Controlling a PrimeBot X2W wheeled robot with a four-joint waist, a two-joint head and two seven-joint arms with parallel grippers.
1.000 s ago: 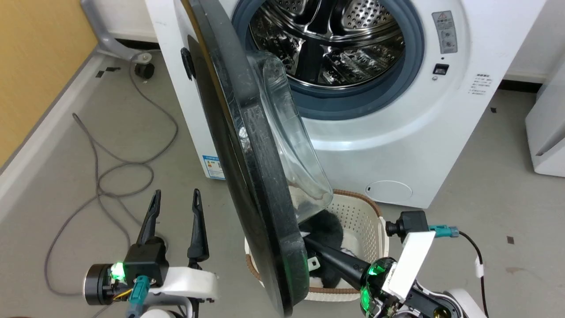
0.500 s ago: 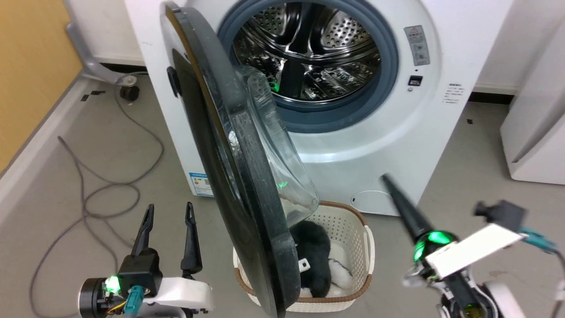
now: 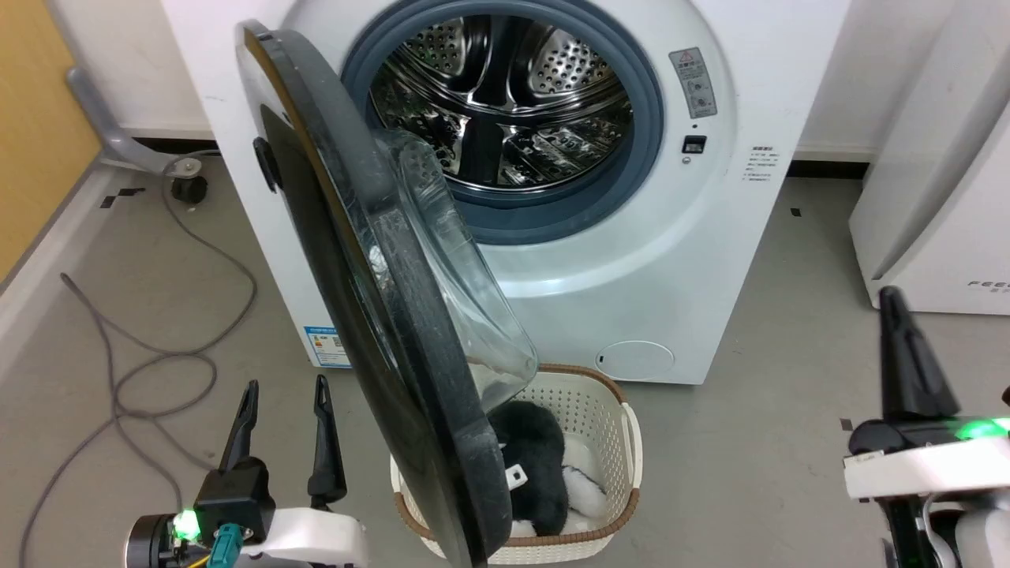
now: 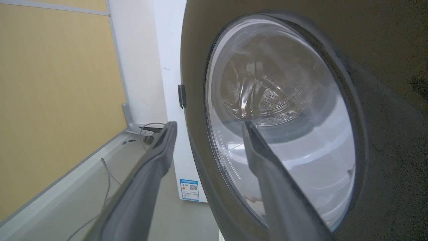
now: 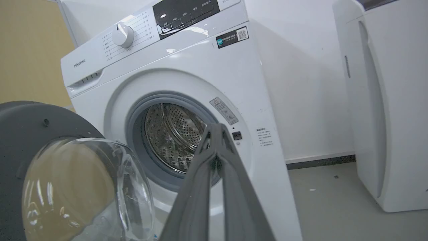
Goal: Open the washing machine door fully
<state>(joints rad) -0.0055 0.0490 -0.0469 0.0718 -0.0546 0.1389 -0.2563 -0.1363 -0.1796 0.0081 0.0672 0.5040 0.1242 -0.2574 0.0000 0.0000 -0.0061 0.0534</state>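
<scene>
Grey floor (image 3: 750,442) lay before the washing machine (image 3: 710,260), whose door (image 3: 371,315) stood swung outward above a white laundry basket (image 3: 611,430). The left gripper (image 3: 286,384) hung beside the door's outer face, jaws spread and empty. The right gripper (image 3: 890,304), well apart, had its jaws pressed together.

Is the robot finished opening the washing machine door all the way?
Not quite. Done: the round glossy black door with the glass bowl stands out from the white washing machine, showing the steel drum. In hand: nothing is gripped; the open left gripper sits beside the door's outer face, the shut right gripper is clear of it. Left: probably pushing it wider.
</scene>
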